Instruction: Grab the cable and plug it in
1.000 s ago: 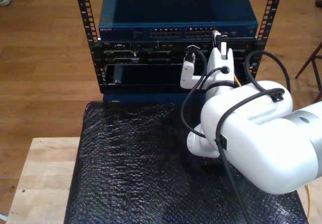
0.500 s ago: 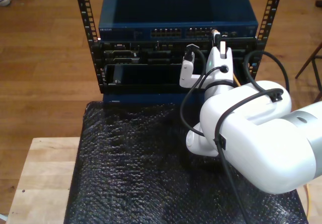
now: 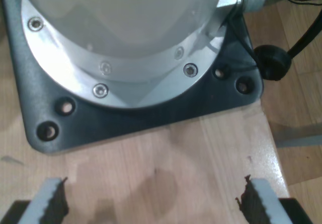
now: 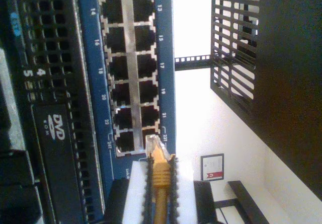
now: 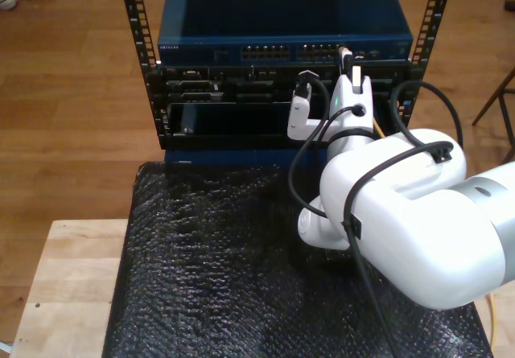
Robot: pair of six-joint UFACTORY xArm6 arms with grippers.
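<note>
The orange-yellow cable (image 4: 160,176) is pinched between the pads of my second gripper (image 4: 160,189), which is shut on it just behind the clear plug (image 4: 154,144). The plug's tip sits at the edge of the end port in the blue switch's port block (image 4: 132,73); I cannot tell whether it has entered. In the exterior view my second gripper (image 5: 348,62) reaches up to the switch's front (image 5: 322,51), on the exterior view's right. My first gripper (image 3: 153,204) is open over bare wood, with nothing between its fingers (image 3: 50,201).
The blue switch (image 5: 282,20) sits on top of a black rack (image 5: 225,104) with other units beneath. A black textured mat (image 5: 209,253) covers the wooden table (image 5: 68,285). An arm's round base on a dark plate (image 3: 126,118) is near my first gripper. Black arm cables (image 5: 302,165) loop by the wrist.
My second gripper with the cable has edged slightly closer to the switch's ports over the last second, and has barely moved in the last half second.
</note>
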